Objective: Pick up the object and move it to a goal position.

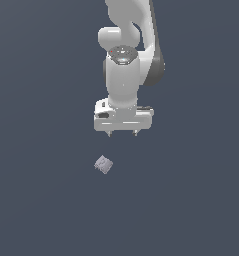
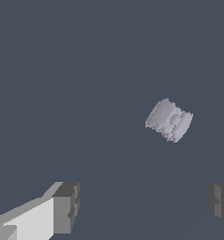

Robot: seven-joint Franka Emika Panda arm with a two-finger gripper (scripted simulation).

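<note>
The object (image 1: 103, 164) is a tiny pale grey-lilac block with mottled faces, lying on the dark grey floor. The white gripper (image 1: 122, 133) hangs above it, a little toward the exterior view's right, its short fingertips pointing down and spread apart. In the wrist view the object (image 2: 169, 120) lies apart from the gripper (image 2: 144, 206), beyond the gap between the two dark finger pads (image 2: 66, 206). The gripper is open, nothing sits between the fingers, and nothing touches the block.
The white arm (image 1: 123, 60) rises from the gripper toward the top of the exterior view. All around lies a plain dark grey floor (image 1: 41, 200). No goal marker shows.
</note>
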